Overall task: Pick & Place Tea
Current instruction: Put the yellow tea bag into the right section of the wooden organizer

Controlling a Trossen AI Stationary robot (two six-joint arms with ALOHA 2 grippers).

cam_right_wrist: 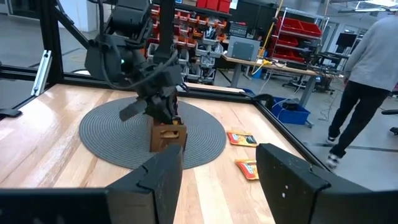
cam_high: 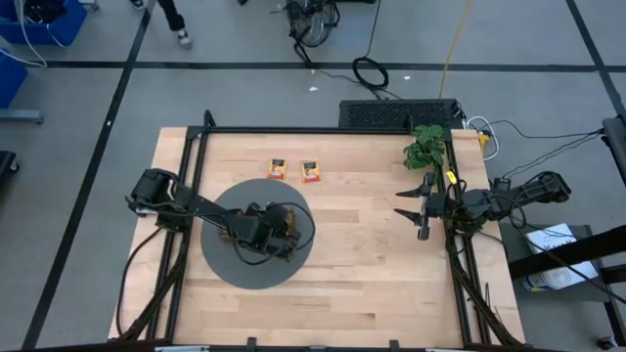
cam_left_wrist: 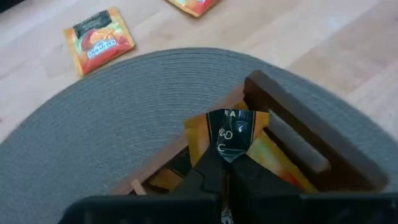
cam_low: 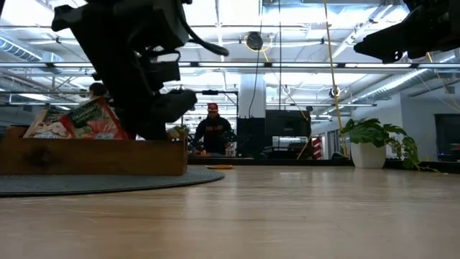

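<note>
left wrist view: packet (cam_left_wrist: 229, 134) lettering "ea"

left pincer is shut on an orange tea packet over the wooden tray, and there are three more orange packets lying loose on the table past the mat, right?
Not quite: only two loose packets lie on the table past the mat, as the high view shows. The rest holds: the left pincer is shut on an orange tea packet over the wooden tray.

Packet (cam_left_wrist: 229, 134) pinched in left tool (cam_left_wrist: 225, 186): white letters "EA" at its upper edge, possibly the end of "TEA"; curly white logo below, unreadable. Orange packet (cam_left_wrist: 98, 40) on bench (cam_left_wrist: 298, 37): label band too blurred to read.
</note>
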